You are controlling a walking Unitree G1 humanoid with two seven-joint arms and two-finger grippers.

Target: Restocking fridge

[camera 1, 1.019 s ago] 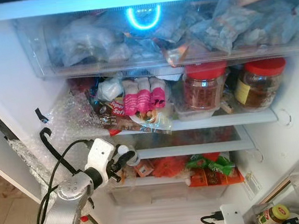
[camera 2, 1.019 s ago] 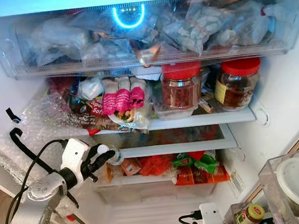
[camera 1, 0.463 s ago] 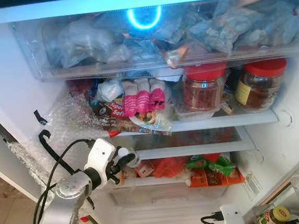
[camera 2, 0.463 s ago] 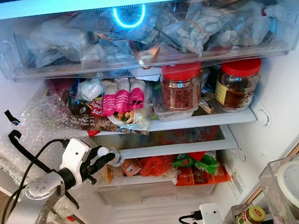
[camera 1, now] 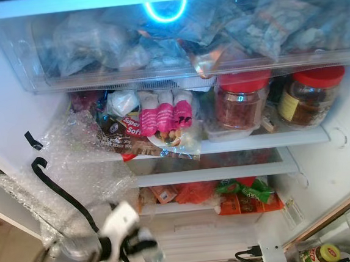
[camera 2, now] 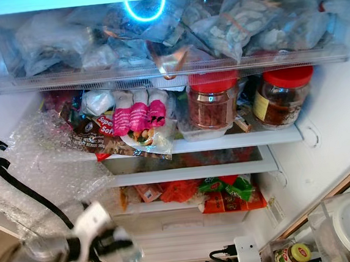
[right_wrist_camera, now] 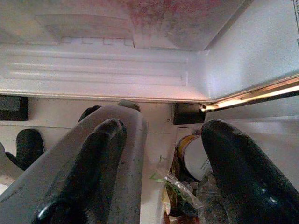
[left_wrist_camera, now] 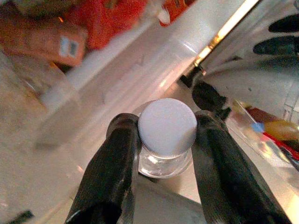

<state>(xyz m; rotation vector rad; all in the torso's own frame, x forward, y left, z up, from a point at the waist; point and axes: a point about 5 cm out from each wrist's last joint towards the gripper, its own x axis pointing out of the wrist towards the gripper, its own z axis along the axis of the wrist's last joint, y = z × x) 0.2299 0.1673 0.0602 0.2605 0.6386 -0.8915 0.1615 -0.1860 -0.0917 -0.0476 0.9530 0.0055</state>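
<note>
The left gripper (left_wrist_camera: 163, 135) is clamped on a white-capped bottle (left_wrist_camera: 167, 133) — blurred, low before the fridge (camera 1: 341, 135), below its bottom shelf (camera 1: 188, 206) — while the right gripper (right_wrist_camera: 161, 154) hangs with fingers spread, holding nothing.

brown packet (camera 1: 127, 129): "Super Soft" | other labels: too small or blurred to read

The left gripper (left_wrist_camera: 167, 140) has matt black fingers pressed on a small clear glass jar (left_wrist_camera: 166, 161) with a smooth white ribbed-edge cap. Crinkly bubble wrap (camera 1: 86, 169) lines the glossy white fridge wall (camera 1: 14, 114). Two clear jars (camera 1: 241, 104) carry shiny red plastic lids.
</note>
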